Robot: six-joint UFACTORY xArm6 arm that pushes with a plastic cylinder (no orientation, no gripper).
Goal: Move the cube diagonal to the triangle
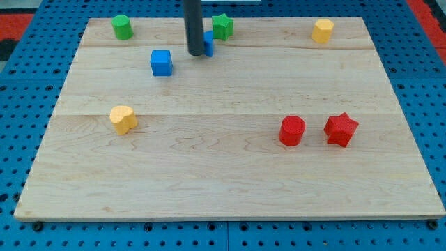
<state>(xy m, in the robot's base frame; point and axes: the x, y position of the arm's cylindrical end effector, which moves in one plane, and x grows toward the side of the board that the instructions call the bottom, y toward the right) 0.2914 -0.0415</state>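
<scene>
A blue cube (161,63) sits on the wooden board at the upper left. A second blue block (208,42), mostly hidden behind my rod, lies to the cube's upper right; its shape is hard to make out. My tip (195,54) rests against the left side of that hidden blue block, about a cube's width to the right of the blue cube and not touching it.
A green cylinder (122,27) stands at the top left, a green star (222,26) at the top middle, a yellow hexagonal block (322,31) at the top right. A yellow heart (123,119) lies at the left, a red cylinder (292,130) and red star (341,130) at the right.
</scene>
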